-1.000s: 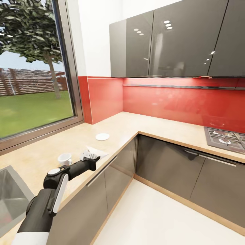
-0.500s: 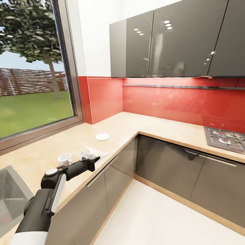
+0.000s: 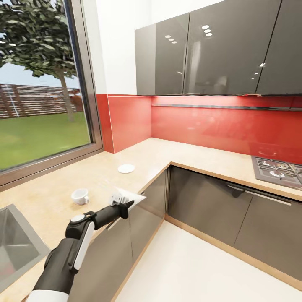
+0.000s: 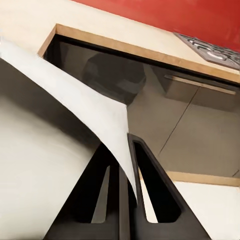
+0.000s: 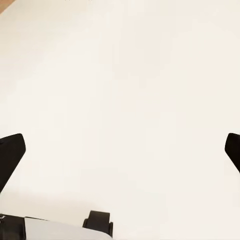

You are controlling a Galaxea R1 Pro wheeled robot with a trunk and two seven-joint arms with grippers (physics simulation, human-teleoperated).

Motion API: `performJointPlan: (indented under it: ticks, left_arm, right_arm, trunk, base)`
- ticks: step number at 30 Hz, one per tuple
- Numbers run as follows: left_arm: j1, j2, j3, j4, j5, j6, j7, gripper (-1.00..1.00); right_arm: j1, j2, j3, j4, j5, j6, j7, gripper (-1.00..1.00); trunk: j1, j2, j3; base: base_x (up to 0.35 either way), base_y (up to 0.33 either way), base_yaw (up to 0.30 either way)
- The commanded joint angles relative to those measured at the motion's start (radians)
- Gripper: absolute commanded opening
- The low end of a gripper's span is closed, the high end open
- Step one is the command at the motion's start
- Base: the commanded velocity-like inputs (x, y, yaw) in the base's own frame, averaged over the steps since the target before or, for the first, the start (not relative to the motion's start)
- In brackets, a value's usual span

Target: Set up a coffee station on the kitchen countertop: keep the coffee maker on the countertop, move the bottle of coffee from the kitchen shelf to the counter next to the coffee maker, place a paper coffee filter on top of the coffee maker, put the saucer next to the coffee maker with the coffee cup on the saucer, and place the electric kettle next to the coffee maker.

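A white paper coffee filter is pinched in my left gripper and held in the air just past the front edge of the countertop. In the left wrist view the filter runs as a thin sheet between the two dark fingers, which are shut on it. The white coffee cup stands on the countertop to the left of that gripper. Farther back lies the white saucer. My right gripper is open over a pale surface. The coffee maker, bottle of coffee and electric kettle are out of view.
A steel sink is set in the counter at the near left. A gas hob sits at the far right. Dark glossy wall cabinets hang above the red backsplash. Pale floor lies in front of the base cabinets.
My left arm has swung right and out past the counter edge, lifting the paper filter off the countertop. Cup and saucer have stayed put.
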Motion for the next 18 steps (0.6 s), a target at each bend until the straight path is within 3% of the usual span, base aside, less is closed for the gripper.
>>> performJointPlan:
  ticks: [1, 3, 11, 12, 18]
  left_arm:
    - [-0.001, 0.000, -0.005, 0.005, 0.004, 0.003, 0.006, -1.00]
    - [0.001, 0.006, -0.016, 0.005, 0.002, -0.002, 0.015, -1.00]
    - [0.046, 0.017, 0.031, -0.039, -0.012, 0.055, -0.031, -1.00]
    - [0.070, 0.017, 0.165, -0.192, -0.082, 0.056, -0.093, -1.00]
    - [0.072, 0.017, 0.172, -0.198, -0.084, 0.058, -0.097, -1.00]
  right_arm:
    - [-0.001, -0.001, 0.004, 0.001, -0.003, -0.003, -0.001, 1.00]
    - [0.005, -0.002, -0.002, -0.005, -0.001, -0.009, -0.007, 1.00]
    - [0.040, 0.002, -0.047, -0.030, 0.044, -0.054, 0.003, 1.00]
    - [0.041, 0.002, -0.054, -0.031, 0.109, -0.072, 0.004, 1.00]
    - [0.042, 0.002, -0.055, -0.030, 0.111, -0.073, 0.004, 1.00]
  trunk:
    - [0.000, -0.001, -0.001]
    - [0.000, -0.001, -0.001]
    - [0.000, -0.001, -0.001]
    - [0.000, -0.001, -0.001]
    - [0.000, -0.001, -0.001]
  base:
    - [0.000, 0.000, 0.000]
    - [0.000, 0.000, 0.000]
    - [0.000, 0.000, 0.000]
    - [0.000, 0.000, 0.000]
    - [0.000, 0.000, 0.000]
